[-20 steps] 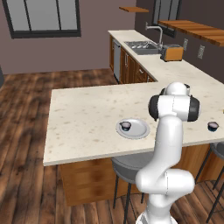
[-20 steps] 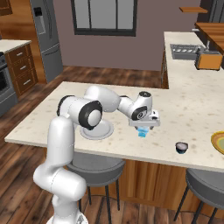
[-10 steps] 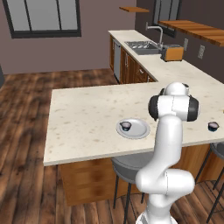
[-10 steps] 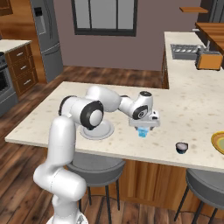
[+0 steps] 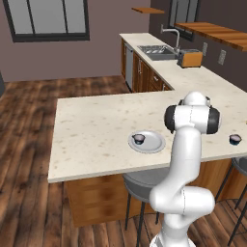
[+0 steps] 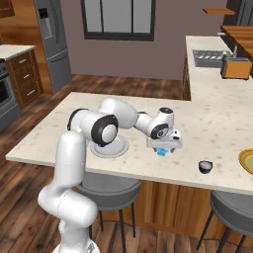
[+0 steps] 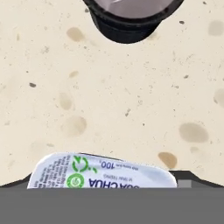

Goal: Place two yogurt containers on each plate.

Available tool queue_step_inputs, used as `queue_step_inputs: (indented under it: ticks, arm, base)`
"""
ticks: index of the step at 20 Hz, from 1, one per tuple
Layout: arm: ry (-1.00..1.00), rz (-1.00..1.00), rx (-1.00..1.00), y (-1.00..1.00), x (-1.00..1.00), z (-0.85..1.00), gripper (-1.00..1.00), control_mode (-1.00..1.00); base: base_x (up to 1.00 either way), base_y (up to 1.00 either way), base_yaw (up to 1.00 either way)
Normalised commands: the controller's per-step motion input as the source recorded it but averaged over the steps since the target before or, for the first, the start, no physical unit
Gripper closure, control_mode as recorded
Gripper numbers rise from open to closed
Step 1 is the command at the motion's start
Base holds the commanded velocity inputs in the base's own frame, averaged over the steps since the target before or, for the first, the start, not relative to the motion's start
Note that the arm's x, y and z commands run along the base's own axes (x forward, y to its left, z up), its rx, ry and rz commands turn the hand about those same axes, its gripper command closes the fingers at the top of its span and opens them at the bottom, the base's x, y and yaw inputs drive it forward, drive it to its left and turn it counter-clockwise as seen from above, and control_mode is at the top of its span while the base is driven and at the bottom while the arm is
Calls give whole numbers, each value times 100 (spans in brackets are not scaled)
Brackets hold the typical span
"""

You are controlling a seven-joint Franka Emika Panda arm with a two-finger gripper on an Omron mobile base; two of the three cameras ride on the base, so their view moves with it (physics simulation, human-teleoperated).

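On the speckled counter (image 5: 91, 125) in the left base view, the grey plate (image 5: 153, 145) lay just left of the arm's white column, with one dark yogurt cup (image 5: 138, 139) sitting on its nine-o'clock side. A second dark cup (image 5: 235, 139) stood alone at about three o'clock from the plate, well apart from it, near the counter's front edge. A sink (image 5: 155, 49) and an orange toaster (image 5: 190, 59) lay on the far counter toward one o'clock.

In the right base view the same grey plate (image 6: 116, 147) peeked out from behind the arm's elbow. The gripper (image 6: 163, 147) hung low over the counter at three o'clock from the plate, its jaws spread wide, with the light blue yogurt cup (image 6: 162, 151) directly beneath it; whether the fingers touched the cup could not be told. Further toward three o'clock sat the lone dark cup (image 6: 205, 166), and just beyond it the yellow plate (image 6: 246, 161) was cut by the frame's edge.

In the hand view the blue cup's printed foil lid (image 7: 103, 172) showed at six o'clock, between the finger tips, and a dark cup (image 7: 131, 19) stood on bare counter at twelve o'clock, well apart from it.
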Motion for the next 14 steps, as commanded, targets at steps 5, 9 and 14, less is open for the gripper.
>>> queue_step_inputs:
  ticks: [5, 9, 14]
  arm:
    - [0, 0, 2, 0, 3, -11, -100, -100]
    - [1, 0, 3, 0, 2, -2, 100, -100]
    - [1, 0, 5, 3, -22, 10, 100, -100]
  base:
    - [0, 0, 0]
    - [0, 0, 0]
    - [0, 0, 0]
